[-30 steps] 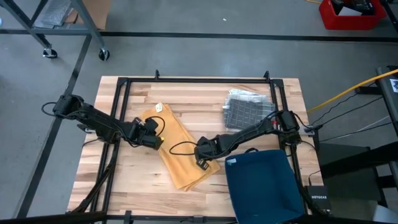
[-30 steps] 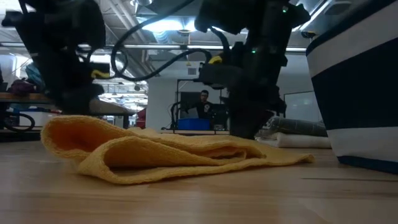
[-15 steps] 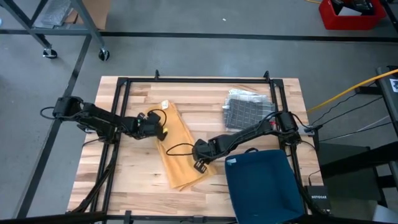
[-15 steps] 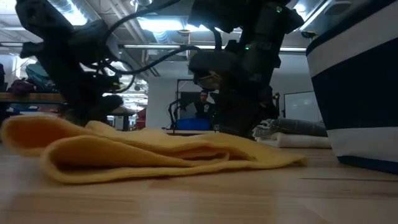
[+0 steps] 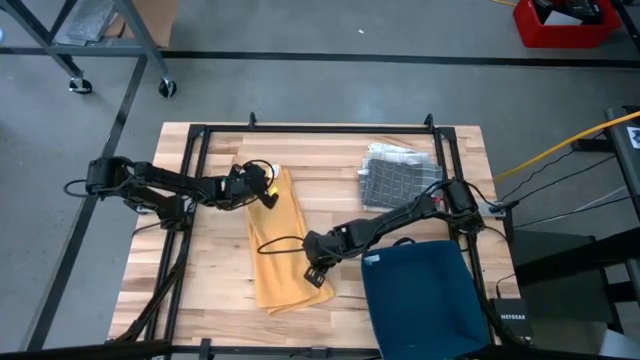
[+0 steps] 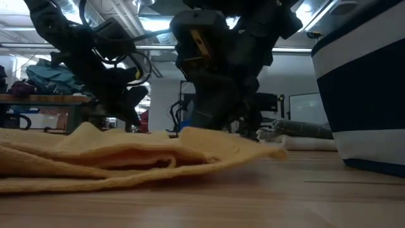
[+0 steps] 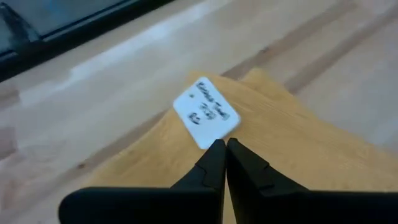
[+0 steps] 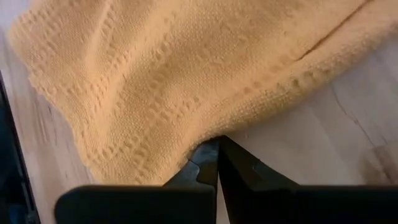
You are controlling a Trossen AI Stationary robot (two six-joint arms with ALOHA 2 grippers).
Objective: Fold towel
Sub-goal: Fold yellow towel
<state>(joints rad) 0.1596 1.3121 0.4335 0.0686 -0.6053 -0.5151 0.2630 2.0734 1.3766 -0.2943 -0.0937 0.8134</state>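
A yellow towel [image 5: 275, 240], folded into a long strip, lies on the wooden table, running from far to near. It also shows in the low view [image 6: 114, 158]. A white tag [image 7: 207, 112] sits at its far end. My left gripper [image 5: 263, 192] is shut, empty, over that far end, also seen in the left wrist view [image 7: 224, 149]. My right gripper [image 5: 314, 272] is shut on the towel's right edge near its near end, also seen in the right wrist view [image 8: 214, 149]. My left gripper has its two closed fingers over the towel's far end [image 7: 249, 140], just beside the white tag. The fingers slant down from the table's left side. The end lies flat on the table. My right gripper pinches the towel's right long edge [image 8: 205, 134] near its near end between its two fingers, coming from the table's right side. How many layers it has, I cannot tell. The edge is raised a little [image 6: 190, 132]; the remainder lies on the table.
A dark blue bin [image 5: 420, 300] with a white band stands at the near right, close to my right arm. A grey mesh cloth [image 5: 395, 178] lies at the far right. Black frame rails [image 5: 195, 200] run along the table's sides.
My left gripper has gone toward the far edge and a little right. My right gripper has gone toward the near edge and a little left with the towel's near end. The towel has turned about from a diagonal to lie almost far-to-near.
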